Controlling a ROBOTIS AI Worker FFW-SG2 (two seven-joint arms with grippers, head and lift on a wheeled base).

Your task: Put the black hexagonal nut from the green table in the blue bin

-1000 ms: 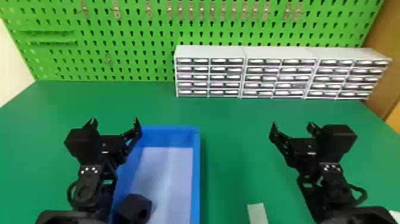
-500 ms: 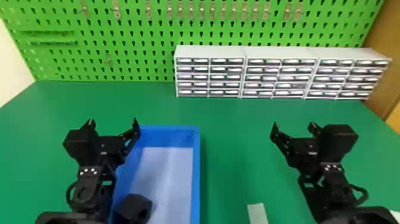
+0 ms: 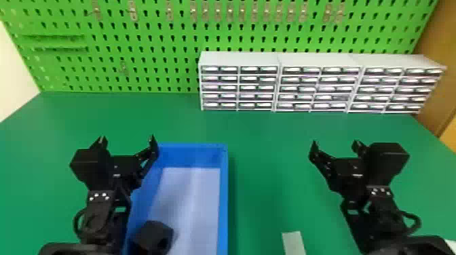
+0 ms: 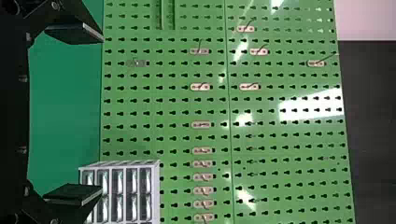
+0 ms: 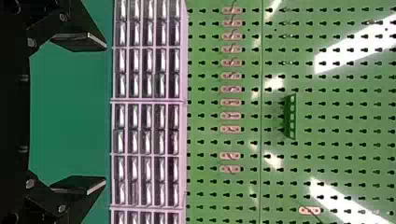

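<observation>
Nut point(image 3: 156, 235) lies inside the blue bin point(image 3: 224, 196), on the floor at the near end, toward the left side. In the head view it sits just to the right of the left arm point(image 3: 98, 217), nearer the robot than the left gripper point(image 3: 128, 146), and apart from its fingertips. The right gripper point(image 3: 335, 149) is well apart from it, out to the right of the bin and above the green table point(image 3: 264, 152).

The nut is black, chunky and matt, with flat faces and an angular outline. A round, darker hole shows on the side turned toward the near right. Its lower end is close to the picture's bottom edge, and whether it touches the bin's left wall is hard to tell.

Both grippers are released: each has its two black fingers spread wide with nothing between them, in the head view and in each one's own wrist view. The left gripper hangs above the bin's left edge. Behind the table are white drawers point(image 3: 239, 59) and a green pegboard point(image 3: 163, 37); a pale strip point(image 3: 293, 242) lies on the table, right of the bin.
</observation>
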